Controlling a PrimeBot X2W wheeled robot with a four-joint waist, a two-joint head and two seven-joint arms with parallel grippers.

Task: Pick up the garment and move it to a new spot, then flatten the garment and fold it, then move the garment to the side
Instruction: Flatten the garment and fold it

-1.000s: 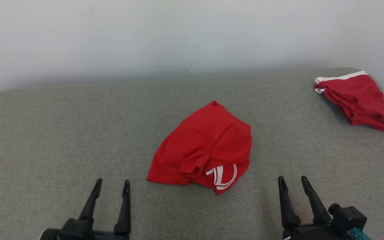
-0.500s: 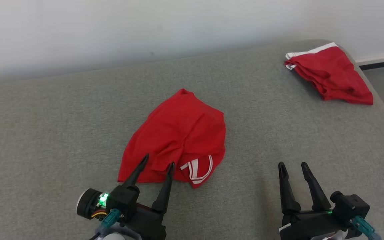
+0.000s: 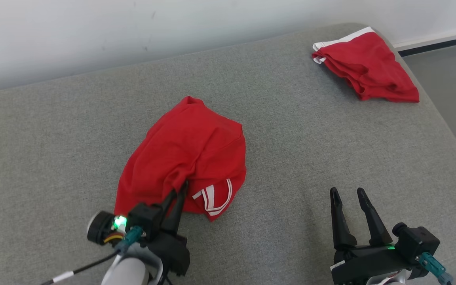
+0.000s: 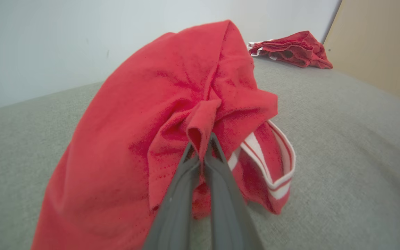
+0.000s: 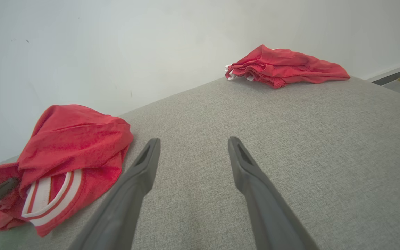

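Observation:
The garment (image 3: 188, 146) is a crumpled red shirt with a white-striped collar, heaped in the middle of the grey surface; it also shows as the garment (image 4: 158, 104) and the garment (image 5: 71, 142). My left gripper (image 3: 178, 188) is shut on a fold at its near edge, just left of the collar; in the left wrist view the left gripper (image 4: 201, 139) pinches a raised tuck of red cloth between its tips. My right gripper (image 3: 346, 192) stands open over bare surface to the garment's right, shown as the right gripper (image 5: 193, 140) with nothing between its fingers.
A second red garment (image 3: 364, 65) with white trim lies folded at the far right corner of the grey padded surface (image 3: 291, 138). A white wall runs behind. The surface's right edge drops to the floor (image 3: 449, 79). A beige panel (image 4: 380, 41) stands at the right.
The left gripper has reached forward to the garment's near edge and closed on a fold. The head camera has tilted and turned, shifting the whole picture. The right gripper stays open.

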